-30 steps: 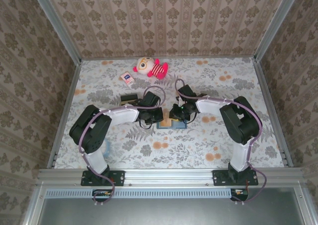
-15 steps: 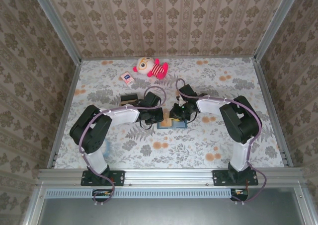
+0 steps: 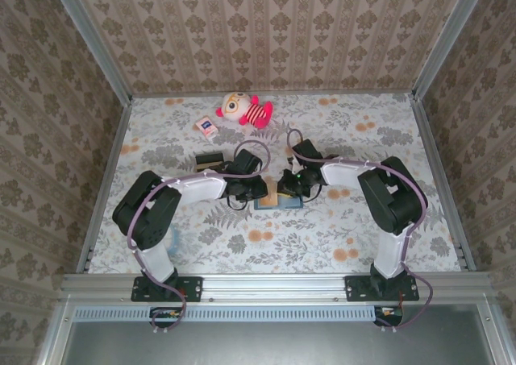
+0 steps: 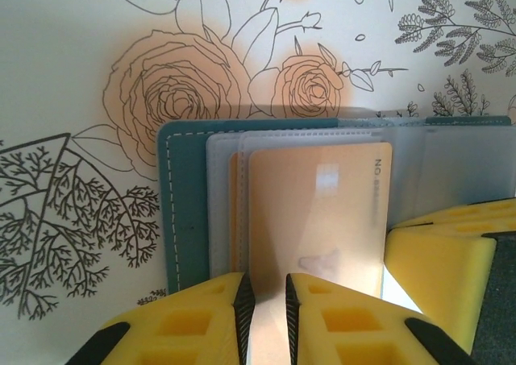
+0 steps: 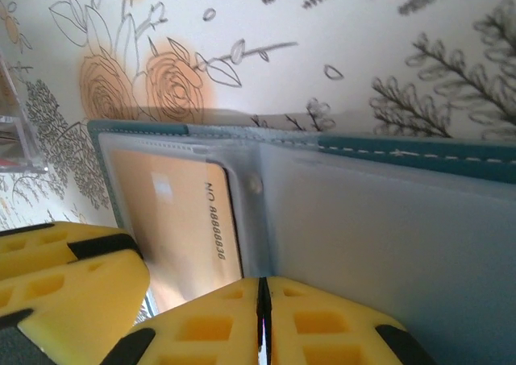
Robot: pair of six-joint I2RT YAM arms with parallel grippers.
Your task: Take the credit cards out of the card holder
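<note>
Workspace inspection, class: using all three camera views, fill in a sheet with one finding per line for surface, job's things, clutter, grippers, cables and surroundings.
Surface: floral-print table.
Job's things: teal card holder lies open; tan-orange card sticks partway out of its clear pocket.
Clutter: plush doll, white-and-red packet, dark block.
Grippers: left gripper is partly open at the card; right gripper is shut on the holder's flap.
Cables: purple cable loops along the left arm.
Surroundings: patterned walls, metal frame.

The card holder (image 4: pixel 187 204) looks like stitched matt leatherette with frosted plastic sleeves over a smooth tan-orange card (image 4: pixel 318 212).
</note>
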